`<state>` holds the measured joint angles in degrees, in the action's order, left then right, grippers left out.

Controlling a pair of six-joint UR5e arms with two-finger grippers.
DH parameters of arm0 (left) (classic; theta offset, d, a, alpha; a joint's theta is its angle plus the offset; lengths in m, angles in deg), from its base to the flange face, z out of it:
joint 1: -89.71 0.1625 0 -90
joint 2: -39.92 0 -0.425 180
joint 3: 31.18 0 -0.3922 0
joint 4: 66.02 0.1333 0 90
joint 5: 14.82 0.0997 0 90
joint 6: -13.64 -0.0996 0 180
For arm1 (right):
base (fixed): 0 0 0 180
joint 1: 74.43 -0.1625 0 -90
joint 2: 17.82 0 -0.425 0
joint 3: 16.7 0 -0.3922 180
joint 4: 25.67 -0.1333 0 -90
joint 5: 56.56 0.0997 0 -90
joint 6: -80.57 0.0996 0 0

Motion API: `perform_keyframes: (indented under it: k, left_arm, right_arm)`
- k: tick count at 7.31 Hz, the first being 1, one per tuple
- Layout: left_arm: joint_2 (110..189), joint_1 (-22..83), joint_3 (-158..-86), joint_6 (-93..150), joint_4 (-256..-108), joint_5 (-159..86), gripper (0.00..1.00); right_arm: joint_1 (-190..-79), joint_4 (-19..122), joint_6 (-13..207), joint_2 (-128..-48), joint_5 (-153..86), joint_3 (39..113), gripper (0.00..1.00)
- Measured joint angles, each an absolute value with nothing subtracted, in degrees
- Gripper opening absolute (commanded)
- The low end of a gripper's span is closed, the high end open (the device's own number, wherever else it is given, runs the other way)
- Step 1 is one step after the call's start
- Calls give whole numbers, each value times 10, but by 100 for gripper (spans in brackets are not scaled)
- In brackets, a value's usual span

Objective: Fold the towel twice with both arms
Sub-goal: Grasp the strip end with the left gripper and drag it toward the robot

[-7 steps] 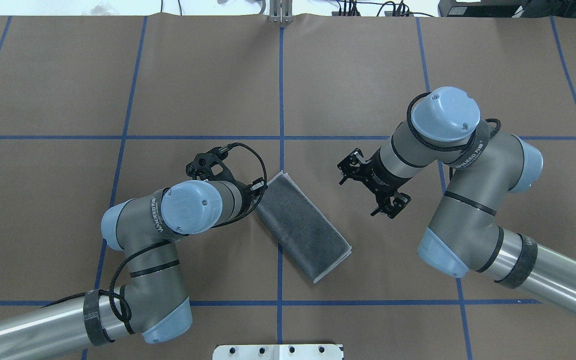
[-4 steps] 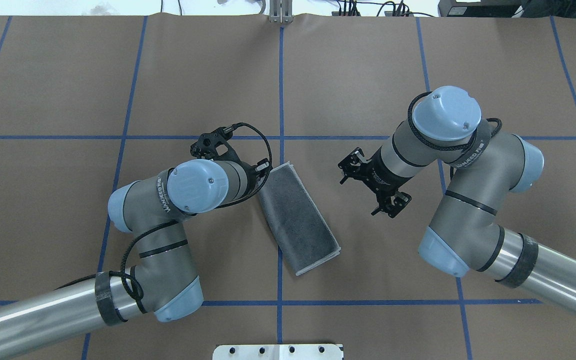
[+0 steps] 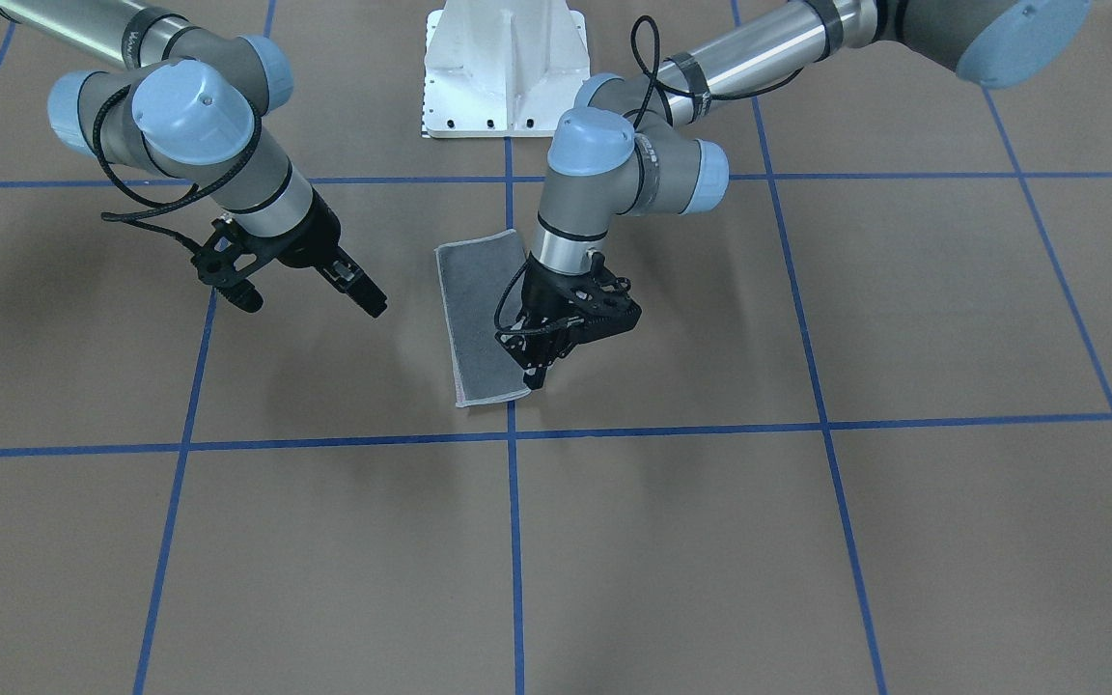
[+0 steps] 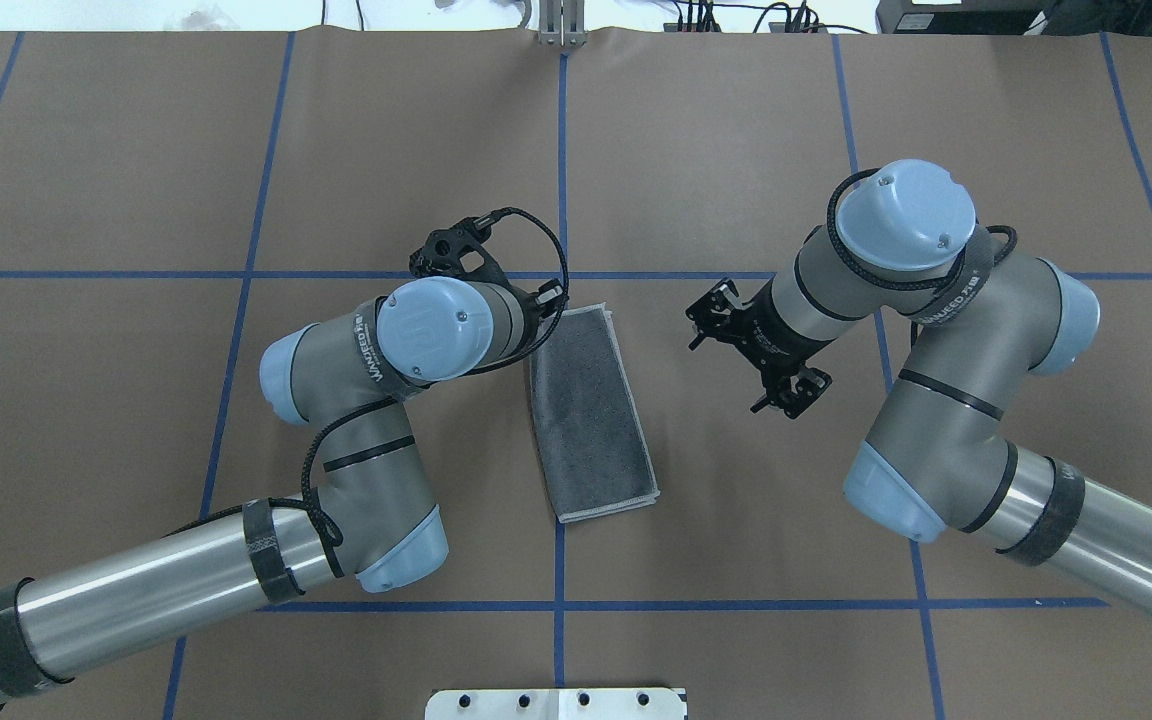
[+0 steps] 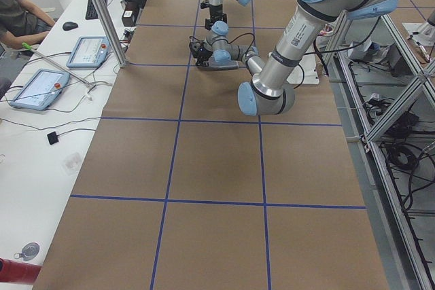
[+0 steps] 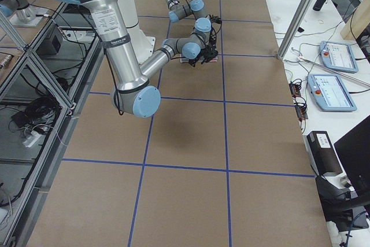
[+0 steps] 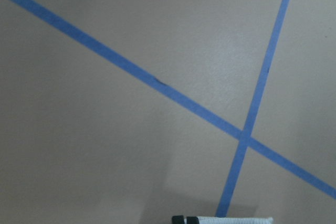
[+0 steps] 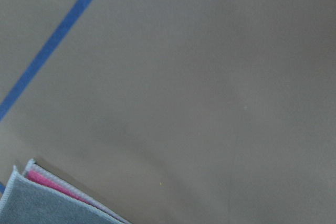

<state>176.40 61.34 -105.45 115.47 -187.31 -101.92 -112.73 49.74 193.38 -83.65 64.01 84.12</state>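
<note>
Towel (grey up), left gripper pinching corner, right gripper spread

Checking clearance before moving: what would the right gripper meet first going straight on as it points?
Probably the bare table cover beside the towel: the right gripper slants down, and its wrist view catches only a towel corner. Depth is unclear.
</note>
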Motion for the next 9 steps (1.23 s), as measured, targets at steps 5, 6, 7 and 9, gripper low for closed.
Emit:
perform_keyframes:
  k: [5,6,7,9]
  left_arm:
    - [1806,596,-974,1136,-1926,-1021,100]
    - [1809,592,-979,1120,-1925,-1024,100]
    - [1811,588,-995,1110,-1921,-1038,100]
    - [1781,582,-1069,1106,-1891,-1067,100]
  right_arm:
    - [-1130,497,1933,-836,630,840,100]
    - [-1129,497,1933,-835,626,840,100]
    - [-1124,497,1933,-832,613,840,100]
    - [-1106,497,1935,-825,584,840,100]
